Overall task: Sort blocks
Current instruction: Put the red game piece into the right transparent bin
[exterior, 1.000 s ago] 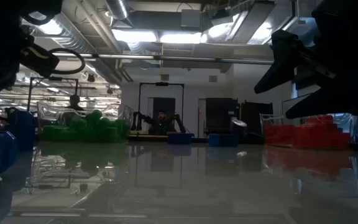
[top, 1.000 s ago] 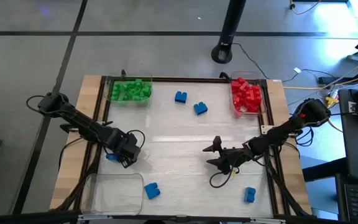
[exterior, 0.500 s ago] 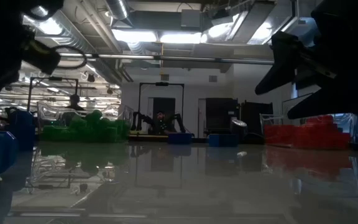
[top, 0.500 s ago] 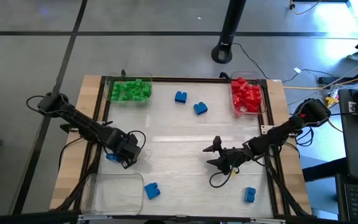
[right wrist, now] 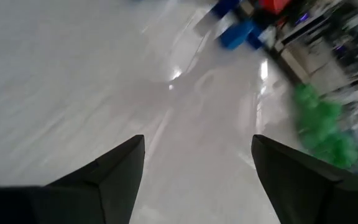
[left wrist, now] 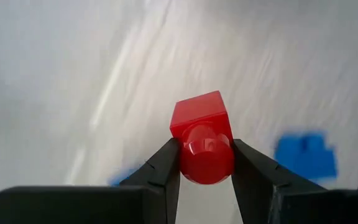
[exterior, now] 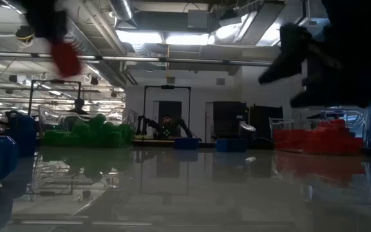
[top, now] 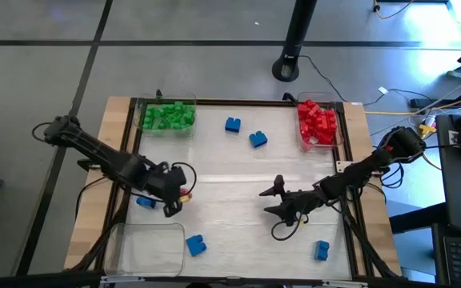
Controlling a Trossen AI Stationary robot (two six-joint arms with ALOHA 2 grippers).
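Note:
My left gripper (top: 174, 200) is over the table's left half, shut on a small red block (top: 185, 193) that also shows high up in the low view (exterior: 65, 58). My right gripper (top: 274, 200) hovers open above bare table right of centre, touching nothing. Loose blue blocks lie flat on the table: two near the far edge (top: 232, 125) (top: 258, 140), one beside my left gripper (top: 145, 202), one by the near tray (top: 195, 245) and one near the right edge (top: 321, 250). My left gripper (left wrist: 205, 149) pinches the red block between its two fingers, one on each side face (left wrist: 180, 155), with the block's round stud (left wrist: 205, 163) toward the camera. The block is lifted clear of the table, and its far end (left wrist: 197, 112) sticks out past the fingertips.
A clear tray of green blocks (top: 168, 116) sits at the far left corner and a tray of red blocks (top: 318, 124) at the far right. Another clear tray (top: 144, 248) lies at the near left. People and other robot arms show in the room beyond (exterior: 166, 124).
My left gripper has risen from the table and swung a little toward the right, carrying the red block up clear of the surface; the block now shows beside the fingers in the high view. My right gripper has stayed roughly where it was.

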